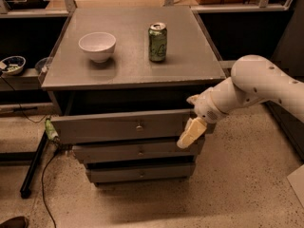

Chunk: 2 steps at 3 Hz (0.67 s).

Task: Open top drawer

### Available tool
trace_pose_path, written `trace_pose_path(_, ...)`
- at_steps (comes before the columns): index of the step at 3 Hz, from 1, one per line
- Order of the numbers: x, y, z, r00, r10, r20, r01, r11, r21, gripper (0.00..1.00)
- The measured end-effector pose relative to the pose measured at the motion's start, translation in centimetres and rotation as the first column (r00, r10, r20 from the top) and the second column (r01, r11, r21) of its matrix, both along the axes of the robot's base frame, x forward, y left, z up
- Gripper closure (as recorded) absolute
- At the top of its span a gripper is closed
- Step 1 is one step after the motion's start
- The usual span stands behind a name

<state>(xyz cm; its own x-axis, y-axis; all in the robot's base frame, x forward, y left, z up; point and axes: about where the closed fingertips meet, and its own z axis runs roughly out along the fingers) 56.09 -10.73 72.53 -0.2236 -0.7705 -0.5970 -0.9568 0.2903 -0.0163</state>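
Note:
The top drawer (118,126) is the widest of three grey drawers under a grey table top. Its flat front carries a small round metal knob (139,127) at the centre. The front stands forward of the table's edge, with a dark gap above it. My gripper (191,123), on a white arm (256,87) reaching in from the right, is at the right end of this drawer's front, touching or nearly touching it. Two narrower drawers (140,152) sit below it.
On the table top (190,56) stand a white bowl (97,45) and a green can (157,42). A dark shelf at the left holds a small bowl (13,64). A black bar and cable (35,163) lie on the speckled floor at the left.

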Motion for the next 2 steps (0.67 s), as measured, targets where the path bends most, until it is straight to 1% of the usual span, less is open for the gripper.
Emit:
trace_pose_path(1,0.5,0.0,-0.2,1.0000,-0.004,0.002,0.004,1.000,0.004,0.00)
trace_pose_path(2,1.9,0.1,-0.8,0.9999,-0.014,0.002,0.014,1.000,0.017,0.00)
